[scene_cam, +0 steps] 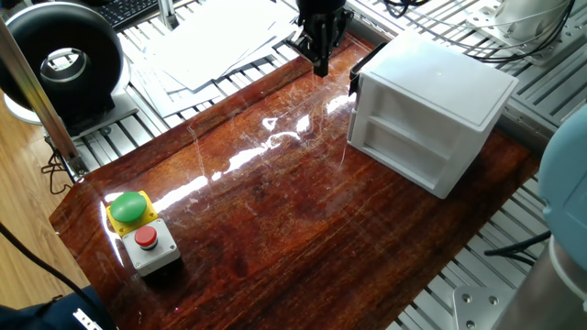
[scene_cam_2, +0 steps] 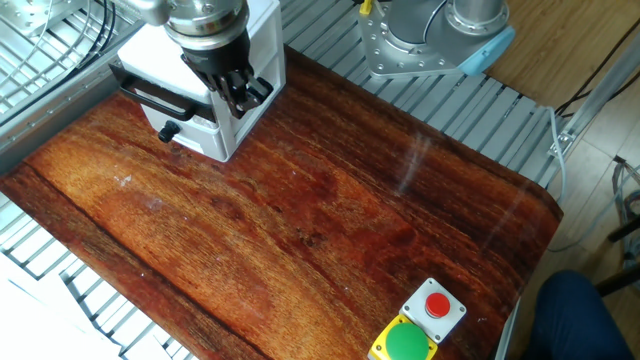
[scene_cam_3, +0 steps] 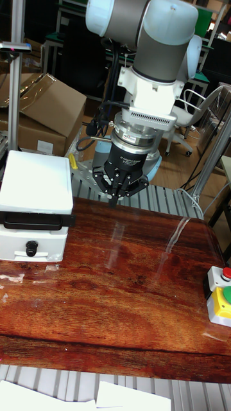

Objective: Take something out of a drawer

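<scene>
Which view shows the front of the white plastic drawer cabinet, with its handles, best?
The tall fixed view: the white plastic drawer cabinet faces the camera, showing a black bar handle and black knob. The other fixed view has its front partly behind the gripper. One fixed view shows mostly its top and side.
</scene>
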Robot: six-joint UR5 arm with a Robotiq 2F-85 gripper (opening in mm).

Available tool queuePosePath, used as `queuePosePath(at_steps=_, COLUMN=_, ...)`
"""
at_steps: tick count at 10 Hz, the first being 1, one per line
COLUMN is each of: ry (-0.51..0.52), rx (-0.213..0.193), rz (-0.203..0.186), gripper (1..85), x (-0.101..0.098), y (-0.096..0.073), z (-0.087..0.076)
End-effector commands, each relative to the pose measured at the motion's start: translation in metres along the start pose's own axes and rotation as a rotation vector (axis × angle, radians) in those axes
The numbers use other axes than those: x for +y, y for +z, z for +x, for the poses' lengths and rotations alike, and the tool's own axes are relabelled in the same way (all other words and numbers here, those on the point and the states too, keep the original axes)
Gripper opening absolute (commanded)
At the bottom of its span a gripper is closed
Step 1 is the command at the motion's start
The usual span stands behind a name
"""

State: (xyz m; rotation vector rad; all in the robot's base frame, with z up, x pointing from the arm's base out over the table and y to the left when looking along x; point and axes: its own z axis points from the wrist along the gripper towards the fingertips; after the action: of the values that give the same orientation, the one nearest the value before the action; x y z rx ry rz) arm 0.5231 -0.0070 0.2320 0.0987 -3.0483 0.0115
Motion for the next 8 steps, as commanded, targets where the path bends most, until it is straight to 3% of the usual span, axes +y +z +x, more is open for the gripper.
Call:
queuePosePath(at_steps=1, ry=-0.064, rx=-0.028, rz=0.019, gripper=1.0, x=-0.025, y=-0.009, z=-0.015)
queuePosePath(at_steps=5, ry=-0.188, rx=-0.028, rz=0.101, gripper=1.0, x=-0.11, y=-0.025, z=-0.023)
queuePosePath(at_steps=7, ry=-0.238, rx=-0.037, rz=0.176, gripper=1.0, x=-0.147, y=-0.009, z=-0.027)
queuePosePath(at_steps=8, ry=-0.241, rx=-0.026, rz=0.192, gripper=1.0, x=-0.158, y=-0.001, z=-0.024)
